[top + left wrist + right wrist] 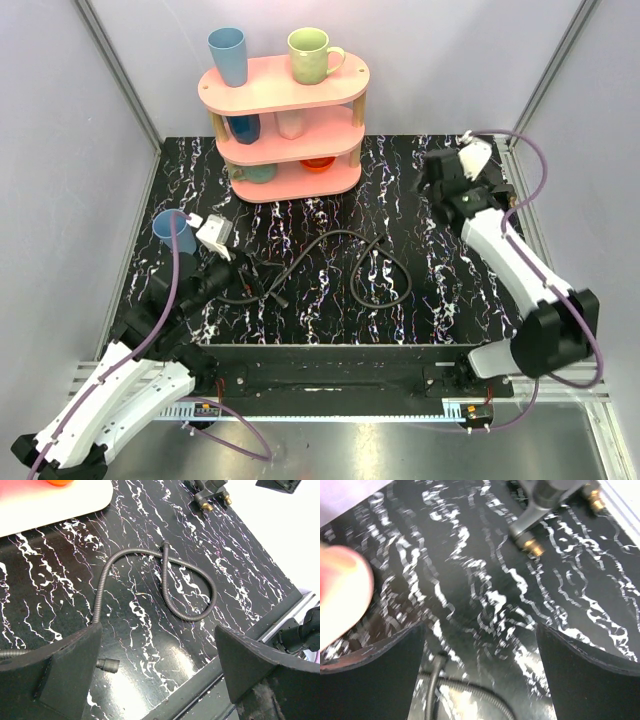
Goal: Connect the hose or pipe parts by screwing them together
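A long thin dark flexible hose [380,272] lies on the black marbled table [470,300], curled into a loop at mid-table. In the left wrist view the loop [192,592] lies ahead, and a short dark cylindrical end piece [108,664] rests on the table beside the left finger [65,672]. My left gripper [159,630] hovers open over the hose's left stretch [240,276], holding nothing. My right gripper [438,185] is open at the back right, away from the hose. Its blurred view shows the hose [470,695] below the empty jaws [480,627].
A pink three-tier shelf [285,120] with cups and bowls stands at the back centre. A blue cup [170,228] sits on the table at the left, close to my left wrist. The table's metal front rail [330,355] runs along the near edge.
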{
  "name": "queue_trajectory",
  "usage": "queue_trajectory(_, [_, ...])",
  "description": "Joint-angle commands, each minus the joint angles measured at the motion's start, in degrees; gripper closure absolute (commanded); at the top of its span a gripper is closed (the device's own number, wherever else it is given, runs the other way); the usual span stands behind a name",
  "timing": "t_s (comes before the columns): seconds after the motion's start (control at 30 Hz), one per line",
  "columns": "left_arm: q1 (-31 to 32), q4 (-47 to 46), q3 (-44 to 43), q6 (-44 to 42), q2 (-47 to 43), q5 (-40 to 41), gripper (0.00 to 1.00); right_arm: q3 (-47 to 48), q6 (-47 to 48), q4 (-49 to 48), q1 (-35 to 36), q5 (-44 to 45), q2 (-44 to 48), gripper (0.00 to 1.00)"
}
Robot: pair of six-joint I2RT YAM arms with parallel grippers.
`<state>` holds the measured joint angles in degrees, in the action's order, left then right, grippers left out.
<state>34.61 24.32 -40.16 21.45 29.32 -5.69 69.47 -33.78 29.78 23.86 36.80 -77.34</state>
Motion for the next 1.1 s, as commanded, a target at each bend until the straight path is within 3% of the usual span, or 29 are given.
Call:
queue_trajectory(0.0, [0.28, -2.34, -1.15, 0.17, -0.76, 1.39, 0.01, 7.67, 3.1, -1.74, -12.13, -3.65, -7.98, 0.01])
queue_trajectory(0.13, [0.37, -2.08, -1.06, 0.34, -1.02, 0.51, 0.01, 13.92, 5.82, -2.0, -19.28, -8.24, -19.3, 0.04])
queue_trajectory(0.2, [0.46, -1.99, -0.97, 0.43, -1.28, 0.33, 0.01, 18.74, 11.35, -2.27, -20.69, -7.53, -23.01, 0.03])
queue_trajectory(0.33, [1.07, -2.08, -0.97, 0.52, -1.55, 0.25, 0.01, 26.14, 25.92, -3.76, -23.59, -14.19, -30.66, 0.02])
queue_trajectory(0.4, [1.25, -1.99, -0.97, 0.52, -1.55, 0.24, 0.01, 28.86, 29.19, -3.85, -25.25, -12.9, -32.08, 0.0])
queue_trajectory(0.53, [1.6, -2.17, -0.97, 0.43, -1.28, 0.68, 0.01, 30.2, 39.9, -8.31, -27.11, -20.44, -34.45, 0.0])
queue_trajectory(0.63, [1.69, -2.08, -0.97, 0.43, -0.93, 0.86, 0.01, 32.56, 44.75, -9.04, -27.2, -17.82, -36.99, 0.0])
queue_trajectory(0.87, [1.69, -2.08, -0.97, 0.35, 0.21, 1.47, 0.01, 36.34, 49.95, -10.44, -27.46, -20.1, -42.18, 0.05])
queue_trajectory(1.07, [1.69, -2.34, -1.06, 0.17, 1.35, 2.0, 0.01, 39.16, 54.08, -10.97, -27.46, -16.41, -47.02, 0.13])
